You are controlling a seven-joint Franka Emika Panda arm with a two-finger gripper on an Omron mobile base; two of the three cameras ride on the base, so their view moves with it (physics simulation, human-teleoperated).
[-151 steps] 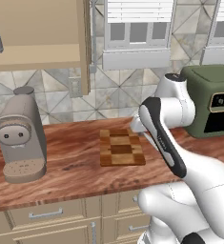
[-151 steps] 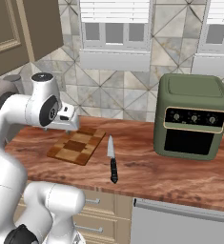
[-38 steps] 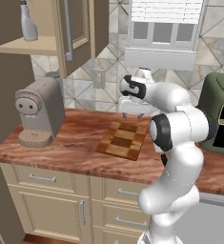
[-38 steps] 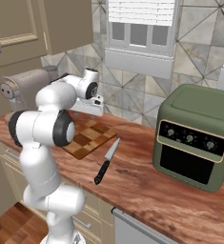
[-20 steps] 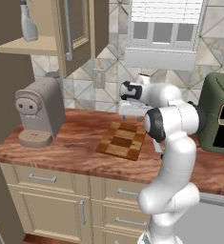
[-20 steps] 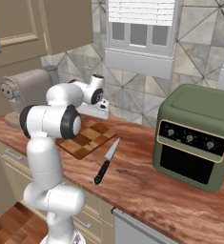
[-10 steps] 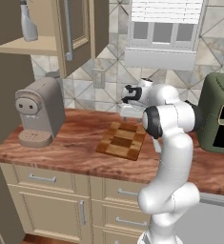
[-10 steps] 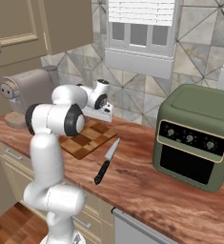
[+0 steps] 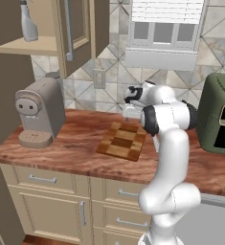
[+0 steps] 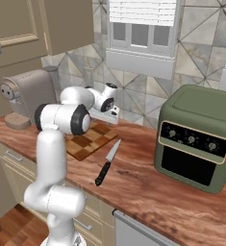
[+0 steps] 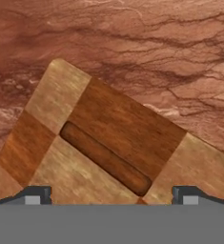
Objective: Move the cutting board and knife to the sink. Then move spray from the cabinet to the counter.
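Note:
The chequered cutting board (image 9: 123,141) (image 10: 88,139) lies flat on the reddish-brown counter (image 9: 75,143). My gripper (image 9: 129,113) (image 10: 109,116) hangs open just above the board's far end. In the hand view the board (image 11: 108,119) lies close below, and its dark slot hand-hold (image 11: 106,157) sits between my two fingertips (image 11: 35,194). The black-handled knife (image 10: 108,161) lies on the counter just right of the board. The pale grey spray (image 9: 29,21) stands on the shelf of the open cabinet (image 9: 18,45). The sink is out of view.
A taupe coffee machine (image 9: 39,112) (image 10: 25,96) stands at the left of the counter. A green toaster oven (image 9: 219,119) (image 10: 198,137) stands at the right. The cabinet door (image 9: 78,33) with its bar handle hangs open above the counter. Beige drawers (image 9: 42,179) run beneath.
Over the last second the hand has sunk a little toward the board's far end, jaws staying open. The board and knife have not moved. Since the oldest frames the base has driven, shifting the views.

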